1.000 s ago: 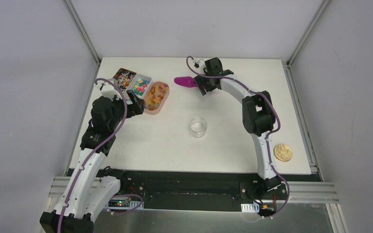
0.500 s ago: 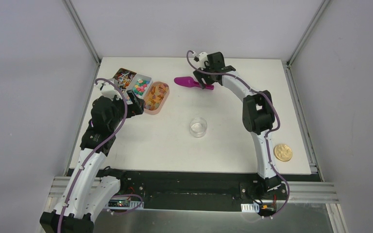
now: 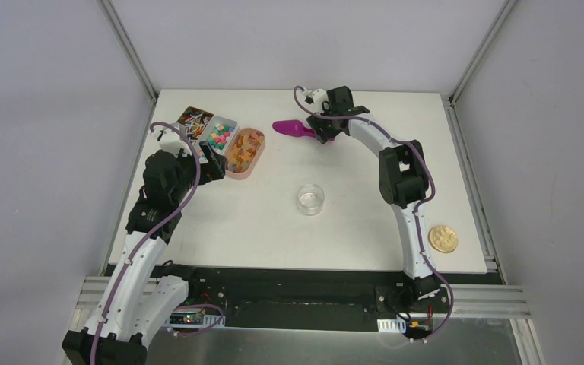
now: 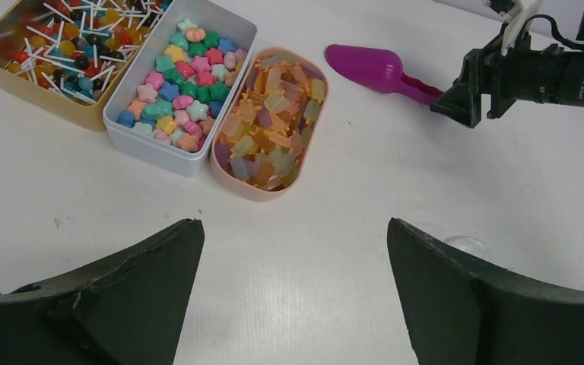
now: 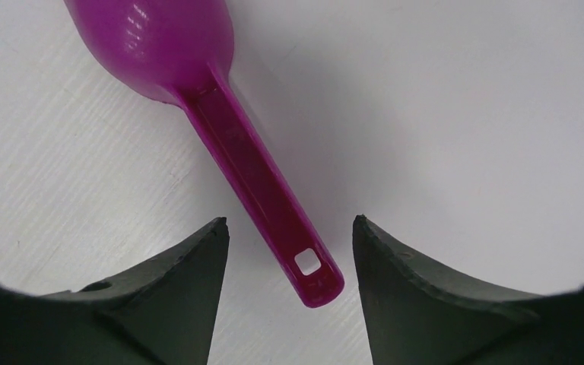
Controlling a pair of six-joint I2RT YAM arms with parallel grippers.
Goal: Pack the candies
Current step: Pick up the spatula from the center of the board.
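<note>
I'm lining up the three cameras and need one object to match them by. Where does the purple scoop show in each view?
Top external: scoop in the upper middle, right of the orange candies.
Left wrist: scoop at upper right, again right of the orange candies.
Right wrist: scoop runs from top left, its handle ending at bottom centre.
Shared landmark: the right end effector, open at the handle's end.
</note>
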